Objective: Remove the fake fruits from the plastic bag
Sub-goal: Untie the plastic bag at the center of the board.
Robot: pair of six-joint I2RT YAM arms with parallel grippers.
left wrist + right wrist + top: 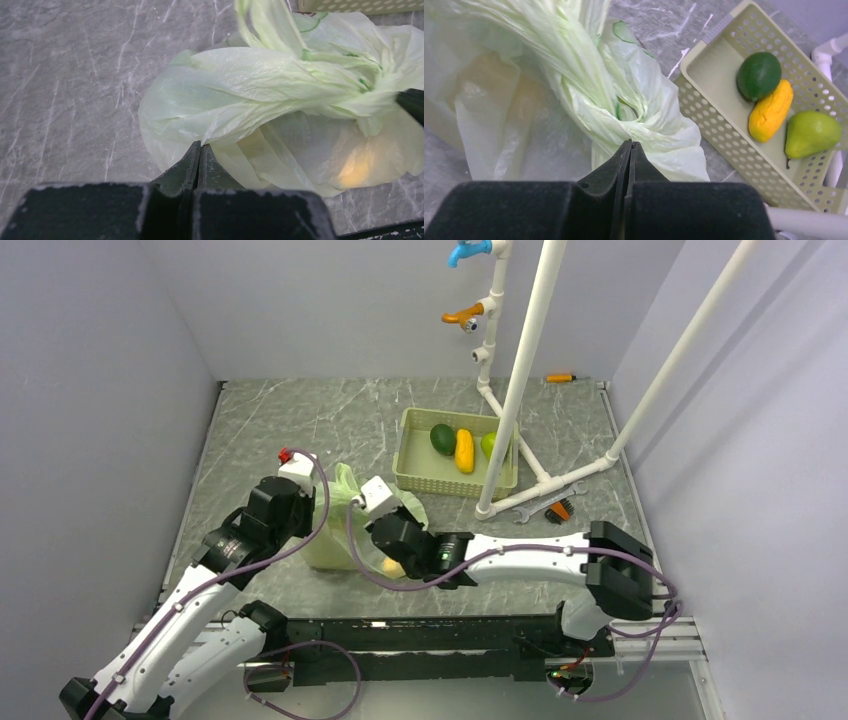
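Left wrist, right wrist: left gripper (pixel 200 149) and right gripper (pixel 630 146) jaws were each closed on plastic bag (pixel 589 95) film; a yellow fruit (pixel 357 165) showed through.

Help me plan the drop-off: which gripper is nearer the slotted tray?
Right. The right gripper pinches the plastic bag on the side facing the slotted tray; the left gripper pinches the opposite side, farther away.

Plastic bag (pixel 322 545) lies on table (pixel 300 420), centre-left, with one fruit (pixel 357 165) inside at its right side. Tray (pixel 450 485) sits behind and right of bag, near it. In tray, left to right: oval fruit (pixel 443 439), oblong fruit (pixel 464 450), pear (pixel 488 445). Pipe frame (pixel 520 370) stands at tray's right edge. Wrench (pixel 550 508) lies right of tray, beside frame's base.
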